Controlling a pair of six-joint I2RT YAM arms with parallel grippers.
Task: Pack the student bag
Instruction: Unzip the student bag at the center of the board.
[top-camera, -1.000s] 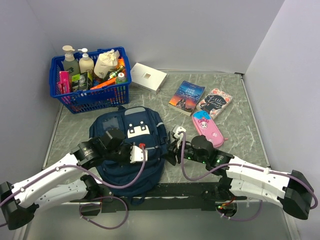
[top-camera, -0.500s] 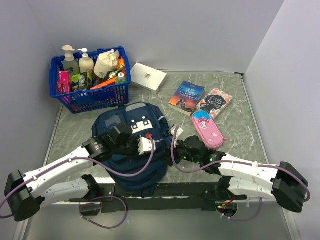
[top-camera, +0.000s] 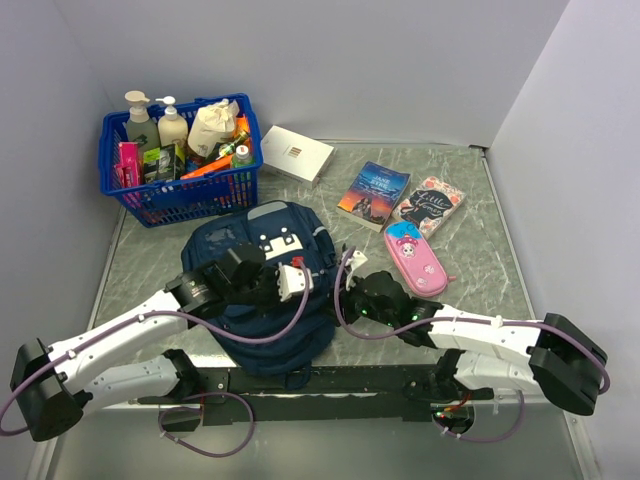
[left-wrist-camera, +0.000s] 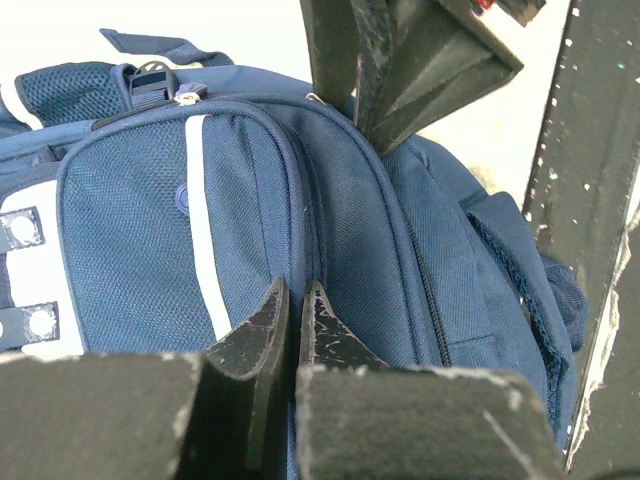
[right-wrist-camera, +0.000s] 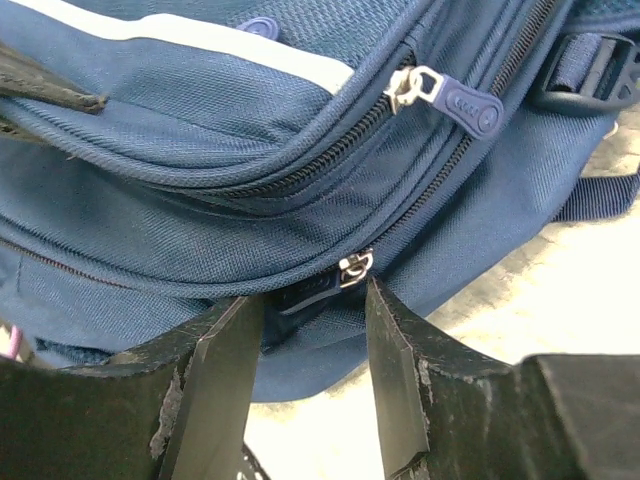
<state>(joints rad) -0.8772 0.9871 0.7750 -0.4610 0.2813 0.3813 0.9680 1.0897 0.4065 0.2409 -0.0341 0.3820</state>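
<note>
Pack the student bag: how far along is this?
Done: nothing packed; zips on the bag look closed. In hand: left gripper shut on its front, right gripper open around a zipper pull. Left: unzip, then load the books, pencil case and box beside it.

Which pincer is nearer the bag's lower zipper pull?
Right. The right pincer straddles the lower zipper pull; the left pincer pinches the student bag at its front, farther off.
</note>
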